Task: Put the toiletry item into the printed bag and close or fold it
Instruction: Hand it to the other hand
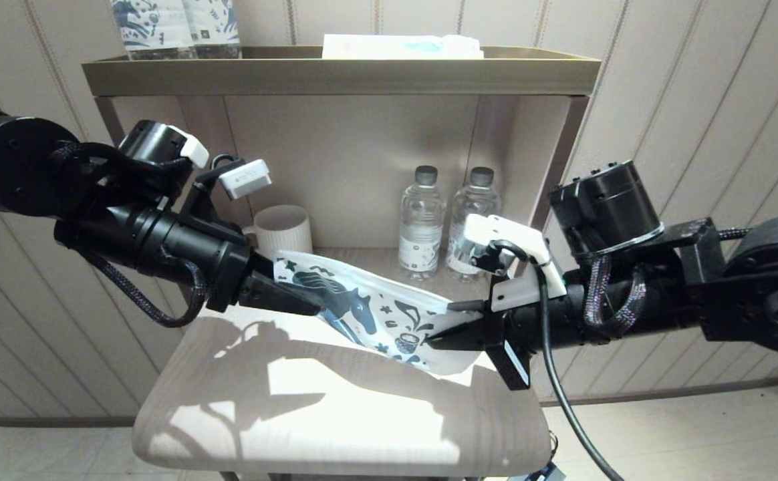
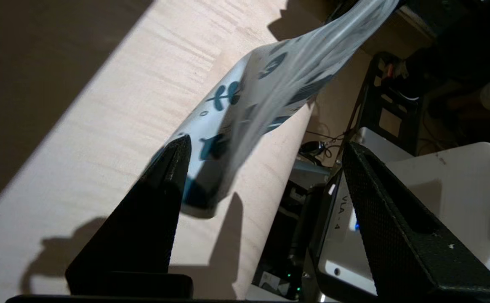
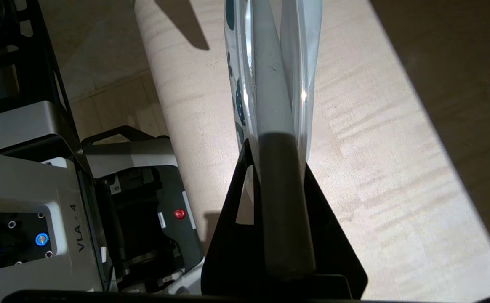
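Your right gripper (image 1: pixel 437 339) at 4 o'clock pinches the printed bag (image 1: pixel 369 308), toothbrush (image 3: pixel 270 101) inside; left gripper (image 2: pixel 262 151) jaws spread. Next: fold it shut.

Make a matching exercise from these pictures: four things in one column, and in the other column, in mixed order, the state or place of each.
Things:
1. left gripper
2. right gripper
3. printed bag
4. two water bottles

States or places:
A. standing on the lower shelf, beside the white cup
B. fingers apart, at one end of the bag
C. lifted above the wooden seat, between the arms
D. shut on one end of the bag

Pairs: 1-B, 2-D, 3-C, 4-A
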Controlling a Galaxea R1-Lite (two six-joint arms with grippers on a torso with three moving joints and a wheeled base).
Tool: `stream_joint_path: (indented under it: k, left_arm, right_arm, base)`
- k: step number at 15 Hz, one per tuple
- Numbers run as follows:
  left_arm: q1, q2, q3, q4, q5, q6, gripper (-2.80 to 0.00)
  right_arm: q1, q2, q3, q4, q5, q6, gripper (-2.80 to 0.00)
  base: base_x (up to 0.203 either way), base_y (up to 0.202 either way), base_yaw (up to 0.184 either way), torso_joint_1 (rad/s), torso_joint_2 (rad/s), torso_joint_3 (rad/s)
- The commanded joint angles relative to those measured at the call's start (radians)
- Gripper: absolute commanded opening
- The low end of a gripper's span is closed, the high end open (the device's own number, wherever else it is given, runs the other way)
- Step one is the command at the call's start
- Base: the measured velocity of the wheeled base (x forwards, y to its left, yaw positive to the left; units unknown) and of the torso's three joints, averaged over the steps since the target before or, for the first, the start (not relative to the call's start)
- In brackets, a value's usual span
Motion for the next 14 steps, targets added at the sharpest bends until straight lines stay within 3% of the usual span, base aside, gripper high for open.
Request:
stream_joint_path:
  k: [1,4,8,12,14]
  left_arm:
    - [0.028,0.017,-0.013,-0.001,-0.016,0.001,0.00]
    - [0.067,0.013,-0.033,-0.002,-0.037,0.001,0.00]
    - [0.083,0.007,-0.041,0.002,-0.038,0.000,0.00]
    - [0.081,0.005,-0.039,0.009,-0.039,0.000,0.00]
    - [0.081,0.001,-0.036,0.009,-0.040,0.001,0.00]
  right_arm:
    - [-0.011,-0.042,-0.010,0.055,0.003,-0.005,-2.80]
    - [-0.013,-0.069,-0.039,0.136,0.003,-0.005,-2.80]
    - [-0.036,-0.079,-0.261,0.468,-0.029,-0.006,-2.80]
    - [0.030,-0.017,-0.539,0.938,-0.292,-0.005,-2.80]
    - [0.054,0.026,-0.637,1.073,-0.355,-0.004,-2.80]
  base:
    - [0.000,0.000,0.000,0.000,0.00,0.000]
    - [0.000,0.000,0.000,0.000,0.00,0.000]
    - [0.000,0.000,0.000,0.000,0.00,0.000]
    - [0.000,0.000,0.000,0.000,0.00,0.000]
    - [0.000,0.000,0.000,0.000,0.00,0.000]
